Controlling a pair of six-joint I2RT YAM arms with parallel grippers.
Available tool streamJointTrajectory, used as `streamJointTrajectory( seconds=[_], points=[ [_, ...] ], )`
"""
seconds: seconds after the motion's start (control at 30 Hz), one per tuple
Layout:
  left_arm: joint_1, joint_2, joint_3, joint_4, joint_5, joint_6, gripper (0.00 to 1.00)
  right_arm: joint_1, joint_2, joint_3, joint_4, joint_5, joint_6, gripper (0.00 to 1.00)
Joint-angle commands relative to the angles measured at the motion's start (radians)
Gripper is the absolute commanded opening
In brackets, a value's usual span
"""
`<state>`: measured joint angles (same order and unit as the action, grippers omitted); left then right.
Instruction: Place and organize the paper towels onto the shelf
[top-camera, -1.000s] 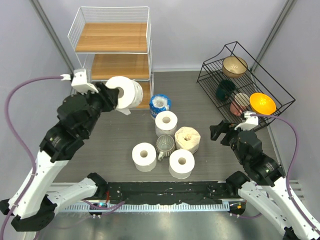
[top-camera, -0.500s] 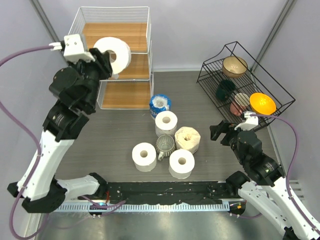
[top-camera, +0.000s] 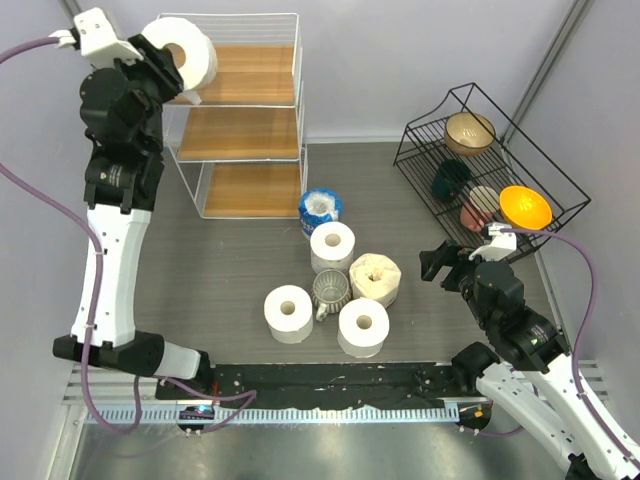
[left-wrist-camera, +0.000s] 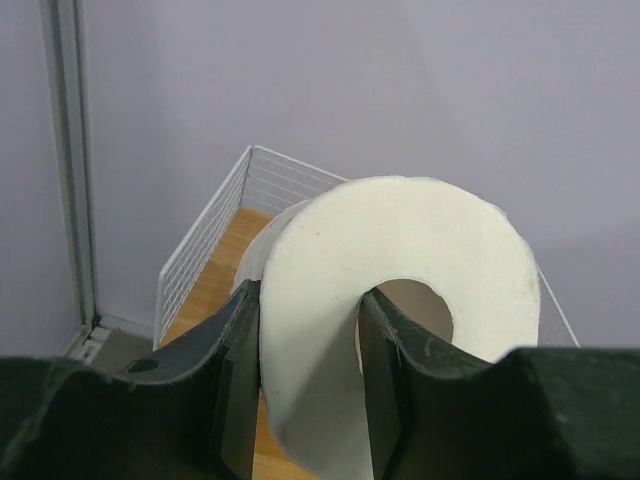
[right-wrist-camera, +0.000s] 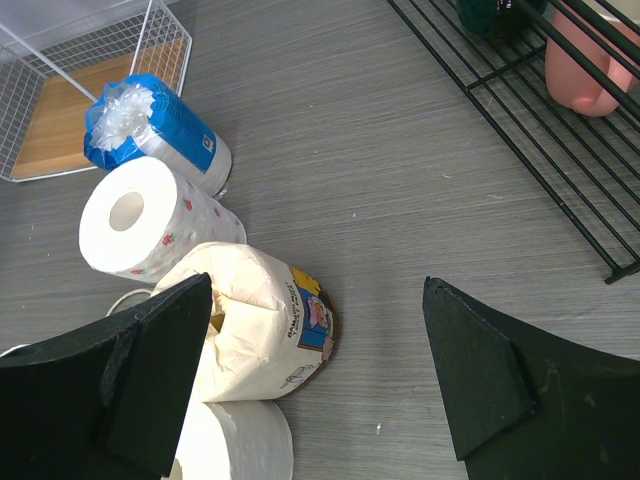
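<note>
My left gripper (top-camera: 170, 62) is shut on a plain white paper towel roll (top-camera: 183, 52), one finger inside its core, and holds it at the top left corner of the white wire shelf (top-camera: 228, 120), above the top board. In the left wrist view the roll (left-wrist-camera: 400, 300) fills the middle between the fingers (left-wrist-camera: 232, 385). On the table lie a blue-wrapped roll (top-camera: 319, 208), a red-dotted roll (top-camera: 332, 245), a cream ragged roll (top-camera: 375, 277) and two white rolls (top-camera: 288, 312) (top-camera: 363, 326). My right gripper (top-camera: 448, 262) is open and empty, right of the cream roll (right-wrist-camera: 265, 330).
A clear glass mug (top-camera: 329, 291) stands among the rolls. A black wire rack (top-camera: 480, 160) with bowls, one orange (top-camera: 525, 207), stands at the back right. Grey walls close the back and sides.
My left arm has lifted the white roll from in front of the shelf's lower tiers up and left to the top tier's left corner. The right arm has not moved.
</note>
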<state>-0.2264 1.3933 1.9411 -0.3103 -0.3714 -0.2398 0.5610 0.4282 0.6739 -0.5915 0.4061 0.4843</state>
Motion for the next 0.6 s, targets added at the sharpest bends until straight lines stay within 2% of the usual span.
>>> streamJointTrajectory(
  seconds=[0.0,0.13,0.57],
  points=[
    [0.125,0.047,0.093,0.096,0.202,-0.212,0.31,0.004,0.012,0.001,0.047,0.007,-0.001,0.91],
    [0.171,0.091,0.122,0.099,0.267,-0.291,0.3,0.002,0.007,0.0,0.047,0.01,0.0,0.91],
    [0.213,0.153,0.137,0.092,0.308,-0.335,0.31,0.002,-0.002,-0.002,0.047,0.007,0.002,0.91]
  ],
)
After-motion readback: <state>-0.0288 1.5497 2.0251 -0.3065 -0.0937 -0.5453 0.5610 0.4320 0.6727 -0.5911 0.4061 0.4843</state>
